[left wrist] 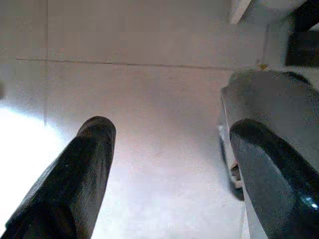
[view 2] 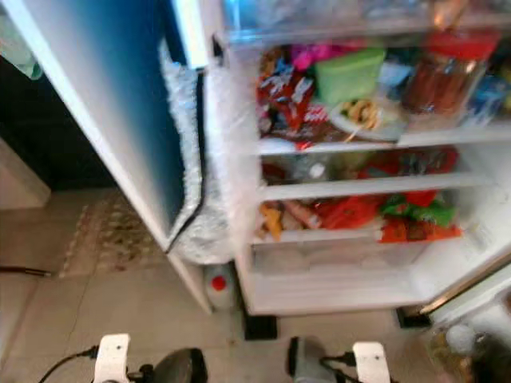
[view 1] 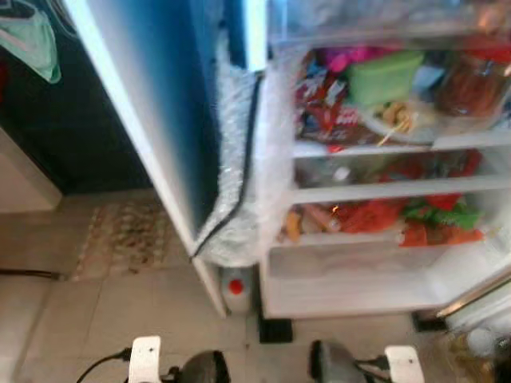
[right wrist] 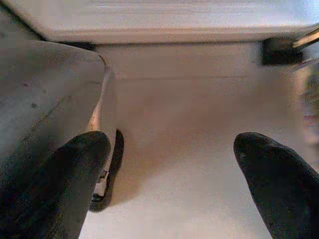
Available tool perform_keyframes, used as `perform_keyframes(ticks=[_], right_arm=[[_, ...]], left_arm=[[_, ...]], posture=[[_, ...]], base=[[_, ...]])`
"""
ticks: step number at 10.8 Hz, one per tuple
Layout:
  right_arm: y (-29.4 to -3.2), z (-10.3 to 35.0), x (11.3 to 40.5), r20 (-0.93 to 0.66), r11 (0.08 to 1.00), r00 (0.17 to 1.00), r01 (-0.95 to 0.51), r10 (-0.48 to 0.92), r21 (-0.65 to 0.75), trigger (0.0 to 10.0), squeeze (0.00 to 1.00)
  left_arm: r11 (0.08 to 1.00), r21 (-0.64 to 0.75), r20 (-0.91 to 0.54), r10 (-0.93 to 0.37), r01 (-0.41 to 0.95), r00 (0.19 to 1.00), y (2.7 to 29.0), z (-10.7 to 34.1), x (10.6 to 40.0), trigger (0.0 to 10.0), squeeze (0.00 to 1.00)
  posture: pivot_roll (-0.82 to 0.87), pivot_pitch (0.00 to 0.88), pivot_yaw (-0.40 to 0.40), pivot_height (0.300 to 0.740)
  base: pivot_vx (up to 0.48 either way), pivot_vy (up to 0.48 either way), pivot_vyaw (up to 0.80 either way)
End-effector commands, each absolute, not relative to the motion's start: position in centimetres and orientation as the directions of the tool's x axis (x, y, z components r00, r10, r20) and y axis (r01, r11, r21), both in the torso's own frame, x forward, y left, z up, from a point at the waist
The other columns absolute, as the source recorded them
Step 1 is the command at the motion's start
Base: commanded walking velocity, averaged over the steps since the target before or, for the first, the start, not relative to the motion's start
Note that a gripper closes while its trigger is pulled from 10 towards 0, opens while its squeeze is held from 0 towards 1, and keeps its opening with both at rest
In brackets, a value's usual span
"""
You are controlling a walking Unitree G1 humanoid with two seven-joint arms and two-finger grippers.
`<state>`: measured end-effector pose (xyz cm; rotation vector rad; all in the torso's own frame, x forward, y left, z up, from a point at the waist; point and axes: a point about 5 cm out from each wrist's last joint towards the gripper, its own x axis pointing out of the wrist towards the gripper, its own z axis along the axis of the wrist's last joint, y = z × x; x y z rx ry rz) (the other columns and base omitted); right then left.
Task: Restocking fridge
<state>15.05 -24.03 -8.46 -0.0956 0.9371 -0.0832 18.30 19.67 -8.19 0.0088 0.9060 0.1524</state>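
Observation:
The fridge [view 1: 359, 279] stands open before me, its blue door [view 1: 152, 104] swung out to my left. The shelves hold packed food: a green container [view 1: 383, 76], a red-lidded jar [view 2: 447, 72], red snack packets [view 1: 319, 104] and red and green bags [view 1: 431, 215] lower down. A pale drawer [view 2: 335, 255] sits beneath them. Both arms hang low at the bottom edge of the eye views. My left gripper [left wrist: 172, 129] is open over the bare floor, holding nothing. My right gripper [right wrist: 172, 142] is also open and empty, above the floor near the fridge base.
A small bottle with a red cap [view 1: 235, 289] stands on the floor under the door's corner. A patterned mat [view 1: 124, 235] lies on the tiles to the left. Cluttered items [view 1: 479, 343] sit at the far right by the fridge.

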Motion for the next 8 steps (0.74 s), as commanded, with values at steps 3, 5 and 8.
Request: perform_keyframes(ticks=[3,5,8], right_arm=[[-23.21,-9.0,14.29,-0.824,0.995,0.561,0.009,-0.086,-0.098,10.0,0.0],[-23.2,-9.03,14.27,-0.826,0.995,0.557,0.01,-0.084,-0.094,10.0,0.0],[-23.26,-9.06,14.2,-0.83,0.996,0.551,0.015,-0.085,-0.092,10.0,0.0]], left_arm=[[0.99,0.073,-0.81,0.129,-0.119,0.572,19.83,-8.64,17.4,10.0,0.0],[0.991,0.069,-0.809,0.124,-0.117,0.575,19.76,-8.64,17.42,10.0,0.0],[0.992,0.068,-0.81,0.12,-0.111,0.574,19.88,-8.67,17.29,10.0,0.0]], posture=[[-0.14,0.087,0.109,0.626],[-0.14,0.076,0.107,0.626],[-0.14,0.054,0.105,0.626]], base=[[0.0,0.309,0.0],[0.0,0.307,0.0],[0.0,0.206,0.0]])
